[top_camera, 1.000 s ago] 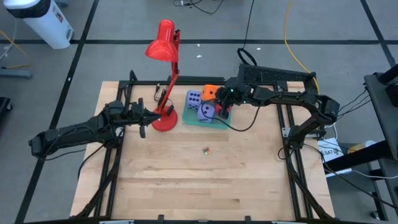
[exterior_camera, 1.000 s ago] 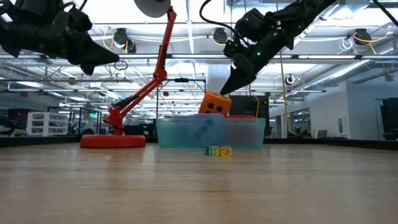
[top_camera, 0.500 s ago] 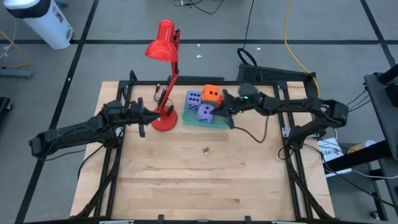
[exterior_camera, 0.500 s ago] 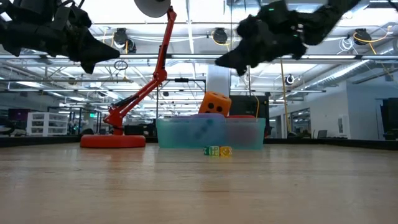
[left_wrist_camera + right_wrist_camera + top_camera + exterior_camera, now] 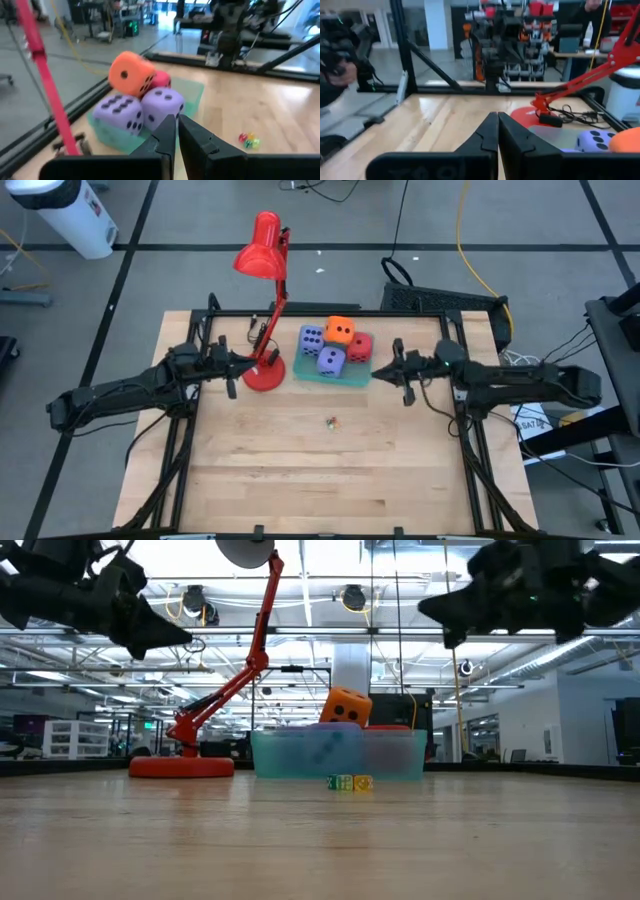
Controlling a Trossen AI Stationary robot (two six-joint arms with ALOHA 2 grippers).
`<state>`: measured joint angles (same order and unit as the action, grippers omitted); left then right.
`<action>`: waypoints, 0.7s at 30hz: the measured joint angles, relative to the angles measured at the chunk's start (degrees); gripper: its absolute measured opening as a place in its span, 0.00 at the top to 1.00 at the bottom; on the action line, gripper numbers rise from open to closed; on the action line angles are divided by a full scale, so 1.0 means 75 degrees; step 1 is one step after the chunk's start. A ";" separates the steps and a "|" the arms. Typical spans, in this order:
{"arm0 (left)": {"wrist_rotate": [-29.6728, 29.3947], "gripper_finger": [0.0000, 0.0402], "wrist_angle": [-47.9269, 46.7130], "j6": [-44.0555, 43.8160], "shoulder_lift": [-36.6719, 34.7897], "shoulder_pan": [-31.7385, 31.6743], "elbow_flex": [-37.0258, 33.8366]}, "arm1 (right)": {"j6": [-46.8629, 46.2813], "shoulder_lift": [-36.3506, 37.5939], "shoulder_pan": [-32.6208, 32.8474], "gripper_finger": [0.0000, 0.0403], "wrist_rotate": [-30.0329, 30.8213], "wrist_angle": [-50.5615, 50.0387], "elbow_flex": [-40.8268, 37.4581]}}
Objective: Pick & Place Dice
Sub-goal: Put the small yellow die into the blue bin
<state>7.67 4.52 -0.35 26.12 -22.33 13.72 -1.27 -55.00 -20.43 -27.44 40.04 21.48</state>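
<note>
In the teal tray [image 5: 352, 378], red die [image 5: 360, 346] half hidden behind orange die [image 5: 340, 332]

The light wooden table [image 5: 300, 470] bore a red desk lamp [image 5: 265, 368], a flat teal tray [image 5: 335, 376] just beside its base, and a few small coloured cubes [image 5: 331, 421] near the centre.

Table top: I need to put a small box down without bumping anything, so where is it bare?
The near half of the table is bare wood, bordered only by the tiny coloured bits. The far edge is crowded: red lamp, teal tray stacked with dice, the left tool and the right tool flanking them.
</note>
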 joint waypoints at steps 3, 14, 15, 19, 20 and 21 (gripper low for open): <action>-0.0036 0.92 -0.0335 -0.0006 0.0016 -0.0005 0.0000 | -0.0399 0.0352 0.0062 1.00 0.0060 0.0809 -0.0560; 0.0017 0.92 -0.1503 -0.0567 0.0013 -0.0003 0.0000 | -0.0395 0.0448 0.0215 1.00 0.1290 0.0450 -0.0927; -0.0019 0.92 -0.1505 -0.0564 0.0013 -0.0003 0.0000 | -0.0352 0.0429 0.0240 1.00 0.1563 0.0429 -0.0927; -0.0035 0.92 -0.1356 -0.0199 0.0015 -0.0003 0.0000 | -0.0302 0.0250 0.0287 1.00 0.2177 0.0397 -0.0927; -0.0036 0.92 -0.1311 -0.0114 0.0013 -0.0003 -0.0003 | -0.0287 0.0227 0.0289 1.00 0.2262 0.0413 -0.0927; -0.0033 0.92 -0.1301 -0.0080 0.0007 -0.0003 0.0000 | -0.0287 0.0219 0.0289 1.00 0.2270 0.0410 -0.0927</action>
<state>7.42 -5.23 -0.96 26.17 -22.35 13.71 -3.42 -53.36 -18.26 -10.42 43.12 14.52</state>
